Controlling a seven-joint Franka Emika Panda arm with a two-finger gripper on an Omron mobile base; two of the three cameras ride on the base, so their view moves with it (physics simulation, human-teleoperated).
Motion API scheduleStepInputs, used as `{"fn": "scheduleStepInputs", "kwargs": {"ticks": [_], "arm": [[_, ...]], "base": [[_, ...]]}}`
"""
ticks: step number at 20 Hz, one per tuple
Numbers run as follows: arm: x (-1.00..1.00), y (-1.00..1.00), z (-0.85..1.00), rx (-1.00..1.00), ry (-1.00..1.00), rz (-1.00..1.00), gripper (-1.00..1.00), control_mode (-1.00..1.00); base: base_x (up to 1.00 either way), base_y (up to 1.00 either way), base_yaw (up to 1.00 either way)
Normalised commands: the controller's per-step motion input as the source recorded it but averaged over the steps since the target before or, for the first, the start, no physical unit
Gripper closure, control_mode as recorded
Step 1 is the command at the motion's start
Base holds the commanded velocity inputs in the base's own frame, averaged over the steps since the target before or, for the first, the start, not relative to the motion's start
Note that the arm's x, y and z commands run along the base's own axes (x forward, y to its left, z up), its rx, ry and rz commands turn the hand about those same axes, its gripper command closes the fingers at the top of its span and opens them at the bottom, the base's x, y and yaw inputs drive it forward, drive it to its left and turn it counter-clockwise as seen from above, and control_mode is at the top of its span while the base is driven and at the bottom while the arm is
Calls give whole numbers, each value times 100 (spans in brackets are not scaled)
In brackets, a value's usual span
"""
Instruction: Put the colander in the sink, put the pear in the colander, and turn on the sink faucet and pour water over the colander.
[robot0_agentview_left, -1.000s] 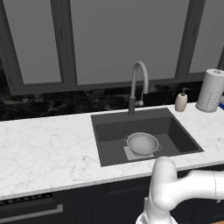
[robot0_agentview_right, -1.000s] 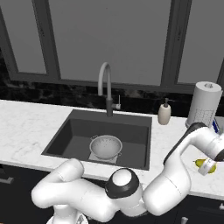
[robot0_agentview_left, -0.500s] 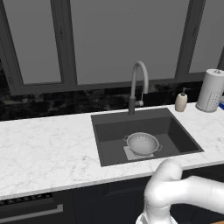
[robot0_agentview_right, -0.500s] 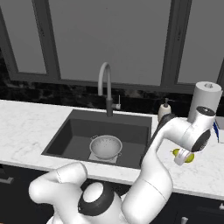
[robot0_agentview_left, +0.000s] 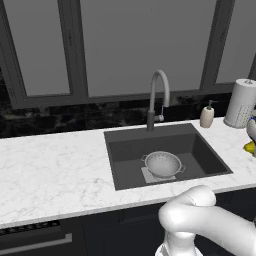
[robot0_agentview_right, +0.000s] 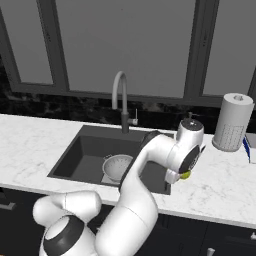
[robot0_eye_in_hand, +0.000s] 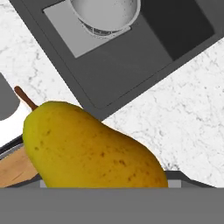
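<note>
the pear (robot0_eye_in_hand: 92, 146) hangs at the gripper (robot0_agentview_right: 184, 174), over the marble counter (robot0_agentview_right: 220, 180) just right of the sink (robot0_agentview_right: 75, 150). the fingers look spread wide around its belly and seem to have it, though the tips are hidden. the colander (robot0_agentview_left: 163, 164) already sits in the basin. the fruit looks firm, smooth and light, likely to slip, so its widest part is the safest hold.

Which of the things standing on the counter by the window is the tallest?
The white paper towel roll at the right end. It stands well taller than the small cream soap bottle next to the sink.
</note>
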Motion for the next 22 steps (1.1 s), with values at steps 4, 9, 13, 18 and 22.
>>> {"fn": "scheduleStepInputs", "kwargs": {"ticks": [4, 9, 13, 18, 22], "arm": [[0, 52, 41, 2, 1, 13, 100, -100], [0, 17, 40, 0, 3, 26, 100, -100], [0, 13, 24, -2, 0, 35, 100, -100], [0, 23, 2, 0, 0, 36, 100, -100], [4, 43, 0, 0, 0, 25, 100, -100]], "base": [[0, 0, 0], [0, 0, 0], [0, 0, 0], [0, 0, 0], [0, 0, 0]]}}
